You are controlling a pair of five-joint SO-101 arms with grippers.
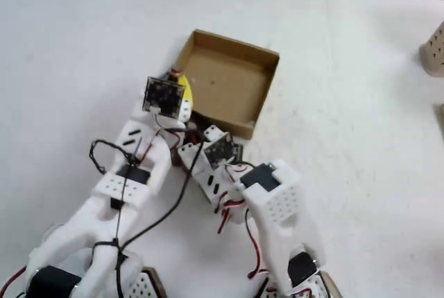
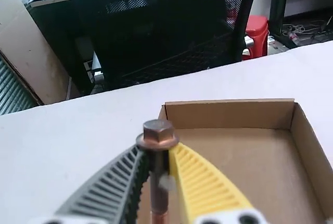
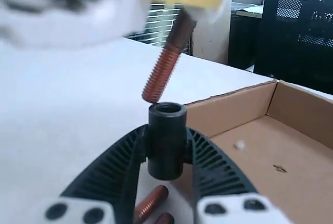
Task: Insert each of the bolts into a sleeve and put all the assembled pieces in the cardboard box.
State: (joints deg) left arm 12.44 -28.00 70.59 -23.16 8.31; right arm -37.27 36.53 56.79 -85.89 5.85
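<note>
Holding a copper bolt (image 2: 157, 136) just under its hex head: left gripper (image 2: 157, 156), grey and yellow fingers clamped on the shank. The shank's lower end is cut off in the left wrist view.

Right gripper (image 3: 166, 146): black fingers clamped on an upright black sleeve (image 3: 167, 130). The tilted bolt tip sits at the sleeve's rim; contact cannot be told.

Two more bolts (image 3: 152, 203) lie beneath, partly hidden by the fingers.

Cardboard box (image 1: 225, 83): open, just beyond both grippers.

From overhead, the wrist cameras cover both grippers.

Surface: white table (image 1: 83, 55).

Room: black mesh chair (image 2: 156, 21) behind.
</note>
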